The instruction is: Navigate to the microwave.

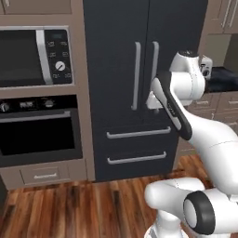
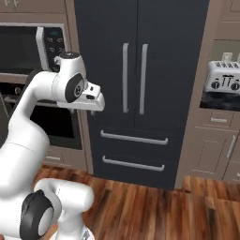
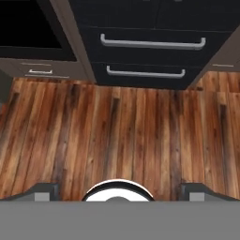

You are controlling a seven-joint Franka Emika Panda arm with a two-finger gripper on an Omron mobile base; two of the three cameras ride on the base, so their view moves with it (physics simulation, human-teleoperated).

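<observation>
Black with a silver frame, the microwave (image 1: 35,56) sits left of the tall dark fridge (image 1: 139,69) and directly above the wall oven (image 1: 39,130). You see the gripper (image 3: 119,190) over the wooden floor (image 3: 117,136), fingers wide apart.

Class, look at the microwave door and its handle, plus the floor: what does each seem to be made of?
Microwave door: dark, glossy, probably glass. Its vertical handle: pale silver, likely brushed metal. Floor: reddish-brown planks with grain streaks and seams, looks like varnished wood, though laminate can't be excluded.
</observation>
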